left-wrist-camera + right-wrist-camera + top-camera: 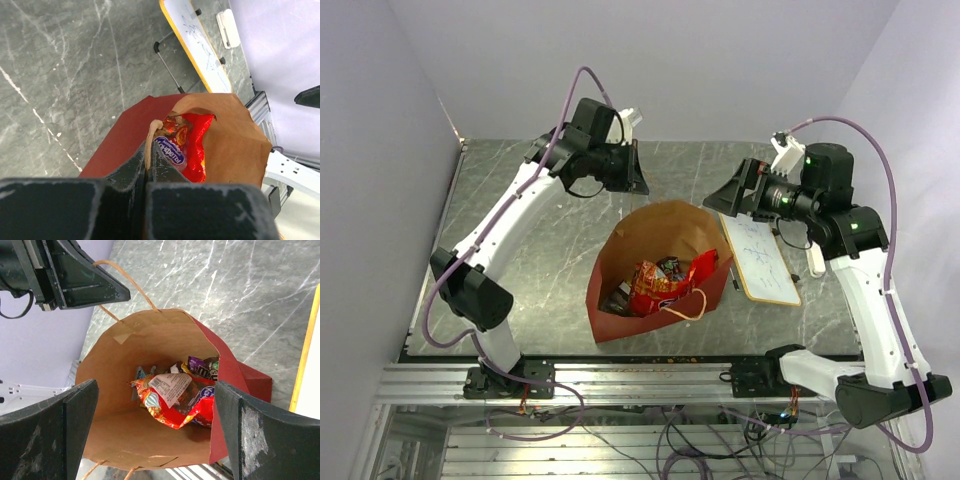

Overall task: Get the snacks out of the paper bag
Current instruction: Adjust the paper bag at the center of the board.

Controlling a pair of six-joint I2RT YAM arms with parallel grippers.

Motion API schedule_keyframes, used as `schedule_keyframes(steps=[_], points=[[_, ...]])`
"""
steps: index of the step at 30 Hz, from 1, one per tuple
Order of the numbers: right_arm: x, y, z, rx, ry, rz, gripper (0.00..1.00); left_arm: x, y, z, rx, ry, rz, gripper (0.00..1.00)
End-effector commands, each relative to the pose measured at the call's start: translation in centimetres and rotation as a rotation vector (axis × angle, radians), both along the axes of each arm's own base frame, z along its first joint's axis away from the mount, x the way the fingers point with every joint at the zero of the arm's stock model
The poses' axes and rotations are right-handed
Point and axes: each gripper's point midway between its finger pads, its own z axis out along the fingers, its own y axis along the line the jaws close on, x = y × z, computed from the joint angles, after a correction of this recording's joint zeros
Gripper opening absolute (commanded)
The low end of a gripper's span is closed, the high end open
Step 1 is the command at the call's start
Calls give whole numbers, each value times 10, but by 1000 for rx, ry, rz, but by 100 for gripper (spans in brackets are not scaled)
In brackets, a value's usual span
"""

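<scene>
The red packet [175,401] lies down inside the paper bag [650,325], on top of the other snacks, with a small dark wrapper [202,367] just beside it. Its long axis runs roughly left to right across the table, tipped a little toward the far right corner. The bag sits mid-table close to the near edge, with its base toward that edge and its mouth gaping upward and toward the far edge. The left gripper [148,155] is clamped on the bag's far string handle [125,287], holding the mouth up. The right gripper [156,390] is the nearer one, poised over the mouth from the far right with its fingers spread wide and empty. The packet is below it, lying lengthwise along the line between the fingers, so a wrist turn probably comes first. The white board [760,255] lies just beside the bag on the right.
</scene>
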Motion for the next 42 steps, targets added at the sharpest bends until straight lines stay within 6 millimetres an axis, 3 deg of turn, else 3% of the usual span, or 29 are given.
schedule_keyframes(steps=[1, 8, 15, 18, 24, 29, 32, 37, 42], points=[[-5, 8, -2, 21, 19, 57, 100, 15, 31, 40, -36, -119, 105, 7], [-8, 31, -22, 16, 83, 116, 100, 23, 95, 50, -79, -124, 256, 7], [-6, 83, -41, -48, 126, 203, 100, 17, 155, 53, 5, -144, 368, 7], [2, 91, -50, -69, 168, 188, 100, 13, 173, 51, 32, -147, 405, 7], [11, 77, -72, -134, 273, 51, 100, 4, 177, 51, 2, -123, 417, 7], [-16, 80, -84, -69, 415, 59, 100, -1, 176, 59, -33, -120, 436, 7], [-33, 88, -73, 8, 438, 115, 100, -3, 176, 67, -48, -132, 449, 7], [-35, 85, -42, 11, 358, 132, 100, -3, 173, 75, -81, -139, 446, 7], [-49, 64, -59, -50, 431, 49, 100, -4, 172, 81, -98, -150, 451, 7]])
